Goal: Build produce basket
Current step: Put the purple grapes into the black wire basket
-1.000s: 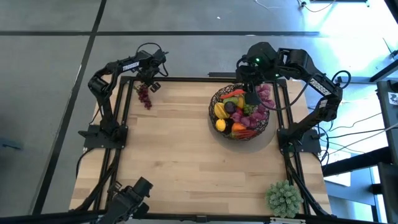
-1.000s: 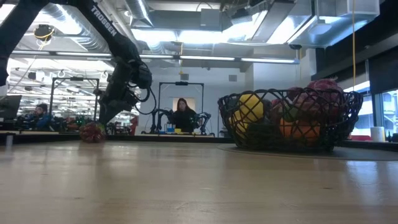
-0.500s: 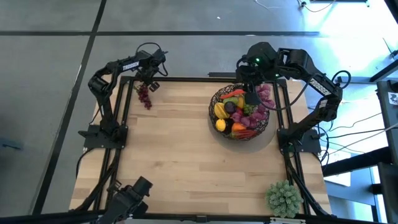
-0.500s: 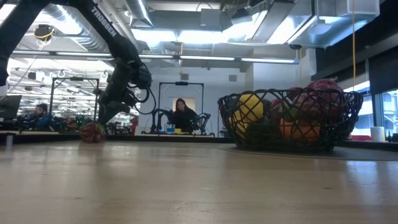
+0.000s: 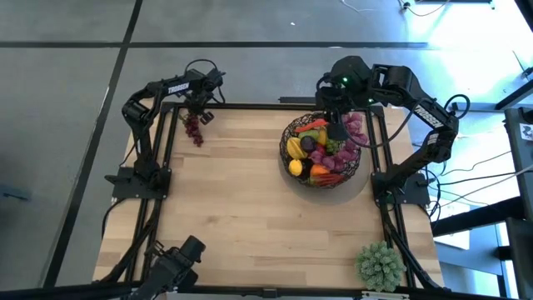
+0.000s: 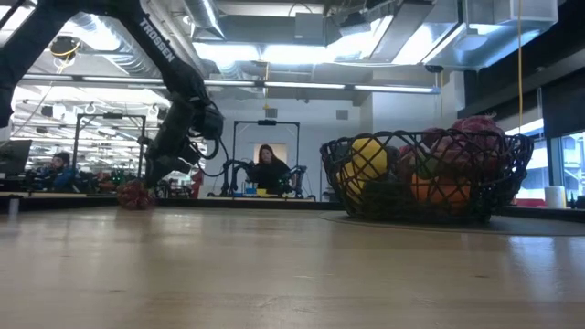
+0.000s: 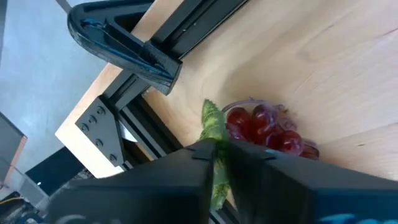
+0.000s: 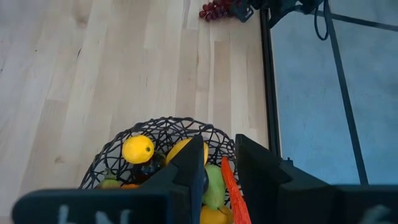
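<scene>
Left gripper (image 7: 217, 163) had its jaws pinching the green leaf (image 7: 213, 134) of the red grapes (image 7: 266, 129), bunch trailing off to the right on the bench; basket (image 5: 323, 150) sat far off, under the right gripper (image 5: 336, 127), jaws slightly parted.

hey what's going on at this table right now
A two-armed robot is filling a wire basket with produce. The basket, on the right of the table, already holds a lemon, mango-like fruits and other pieces. The left gripper is at the far left corner, pinching the green leaf of a bunch of red grapes lying on the wood. The right gripper hovers above the basket with its fingers apart, holding nothing.
</scene>
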Motion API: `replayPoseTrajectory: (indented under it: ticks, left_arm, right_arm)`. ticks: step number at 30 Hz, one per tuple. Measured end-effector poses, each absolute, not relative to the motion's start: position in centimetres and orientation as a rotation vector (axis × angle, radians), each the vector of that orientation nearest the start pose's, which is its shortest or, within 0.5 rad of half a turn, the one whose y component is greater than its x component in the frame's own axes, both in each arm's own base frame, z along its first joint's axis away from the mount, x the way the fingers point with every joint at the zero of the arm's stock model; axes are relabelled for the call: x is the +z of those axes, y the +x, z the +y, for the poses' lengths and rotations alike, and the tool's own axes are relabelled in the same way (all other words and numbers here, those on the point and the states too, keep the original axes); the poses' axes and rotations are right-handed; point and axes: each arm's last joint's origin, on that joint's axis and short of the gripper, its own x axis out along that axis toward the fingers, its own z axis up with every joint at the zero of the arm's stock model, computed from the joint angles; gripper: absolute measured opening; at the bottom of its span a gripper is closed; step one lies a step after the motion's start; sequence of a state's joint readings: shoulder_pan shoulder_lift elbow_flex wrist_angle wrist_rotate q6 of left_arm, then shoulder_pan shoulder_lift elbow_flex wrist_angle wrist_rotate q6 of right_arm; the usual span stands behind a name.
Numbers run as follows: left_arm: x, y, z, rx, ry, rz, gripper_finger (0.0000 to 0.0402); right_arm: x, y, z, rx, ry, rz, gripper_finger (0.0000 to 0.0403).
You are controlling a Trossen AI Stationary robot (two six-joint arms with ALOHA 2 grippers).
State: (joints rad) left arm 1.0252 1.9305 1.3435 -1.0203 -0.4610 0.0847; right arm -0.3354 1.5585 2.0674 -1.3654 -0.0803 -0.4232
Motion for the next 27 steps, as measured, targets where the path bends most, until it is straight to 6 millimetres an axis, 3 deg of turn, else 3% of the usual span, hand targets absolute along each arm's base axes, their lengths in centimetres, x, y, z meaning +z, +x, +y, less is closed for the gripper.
replayPoseTrajectory:
  ticks: [2,8,11,14,19,27]
  left_arm:
    - [17.1,16.9,30.3,1.056,-0.428,1.704,0.0008]
    - [17.2,17.2,30.0,1.013,-0.404,1.721,0.0001]
    - [18.1,17.8,29.4,0.989,-0.378,1.701,0.0]
    - [19.9,18.7,28.4,0.973,-0.317,1.656,0.0]
    - [24.5,20.4,26.1,0.952,-0.193,1.529,0.0]
    - [32.2,23.2,20.9,0.928,0.018,1.359,0.0]
  right_arm:
    - [46.7,25.1,-8.5,-0.059,-0.22,0.867,0.0087]
    - [46.7,25.1,-8.5,-0.059,-0.221,0.868,0.0087]
    - [46.8,24.8,-8.4,-0.06,-0.219,0.866,0.0087]
    - [47.0,24.4,-8.3,-0.07,-0.224,0.86,0.0087]
    - [47.5,23.7,-8.1,-0.101,-0.237,0.849,0.0087]
    - [48.4,22.1,-7.6,-0.127,-0.204,0.82,0.0087]
